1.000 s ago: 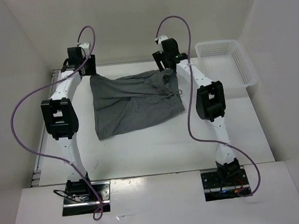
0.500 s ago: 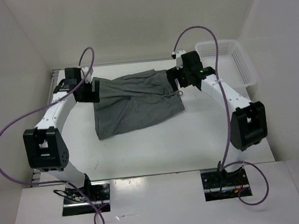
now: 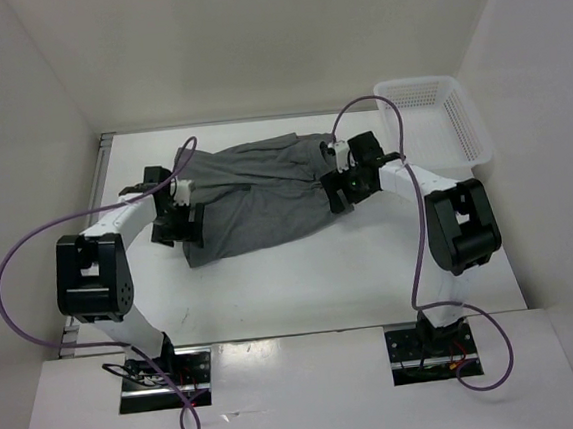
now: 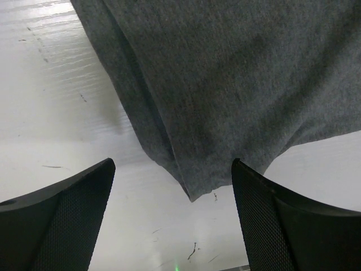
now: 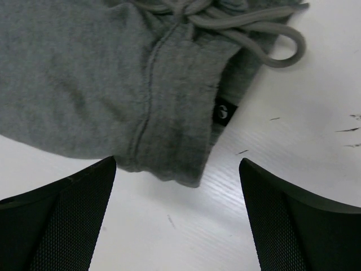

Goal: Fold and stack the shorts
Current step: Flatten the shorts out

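Observation:
The grey shorts lie spread flat in the middle of the white table, waistband and drawstring at the right end. My left gripper hovers open over their near left corner. In the left wrist view that corner points down between the open left gripper fingers, untouched. My right gripper is open above the near right corner. In the right wrist view the waistband corner with a small black label sits just ahead of the open right gripper.
A white mesh basket stands at the back right corner of the table. White walls close in the table on the left, back and right. Purple cables loop from both arms.
Both grippers have come back from the shorts' far corners to the near corners, dropping low, and their jaws have spread wider. The shorts lie much as before.

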Available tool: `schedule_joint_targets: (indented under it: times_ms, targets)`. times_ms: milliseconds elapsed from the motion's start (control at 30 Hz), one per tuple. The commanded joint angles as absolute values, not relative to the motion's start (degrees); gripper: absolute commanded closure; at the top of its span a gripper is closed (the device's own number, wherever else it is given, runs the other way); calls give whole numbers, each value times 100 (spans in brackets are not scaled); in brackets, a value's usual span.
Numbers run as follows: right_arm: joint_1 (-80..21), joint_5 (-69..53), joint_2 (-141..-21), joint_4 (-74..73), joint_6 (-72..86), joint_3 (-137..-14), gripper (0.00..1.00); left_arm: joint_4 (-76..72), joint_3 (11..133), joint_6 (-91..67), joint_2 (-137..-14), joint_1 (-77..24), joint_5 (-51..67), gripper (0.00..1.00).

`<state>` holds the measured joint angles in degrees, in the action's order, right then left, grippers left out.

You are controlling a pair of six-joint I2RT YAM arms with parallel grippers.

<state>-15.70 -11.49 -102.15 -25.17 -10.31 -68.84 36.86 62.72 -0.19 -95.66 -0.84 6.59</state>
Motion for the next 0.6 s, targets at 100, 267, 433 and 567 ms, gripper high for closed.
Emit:
schedule_joint_targets:
  times_ms: [100,267,433,567]
  targets:
    - [-1380,-1625,-10433,-2180,-1389,-7084,6,3761,6337,0,-9870,-62,1143,12]
    - [-1380,-1986,-10485,-2232,-1389,-6970,14,3876,6337,0,-10036,-114,1266,24]
    - [-1380,-2065,-10757,-2180,-1336,-7022,51,3929,6389,0,-10388,-114,1405,49]
    - [-1380,-2013,-10758,-2232,-1327,-7206,92,4069,6530,0,-10599,-114,1870,94]
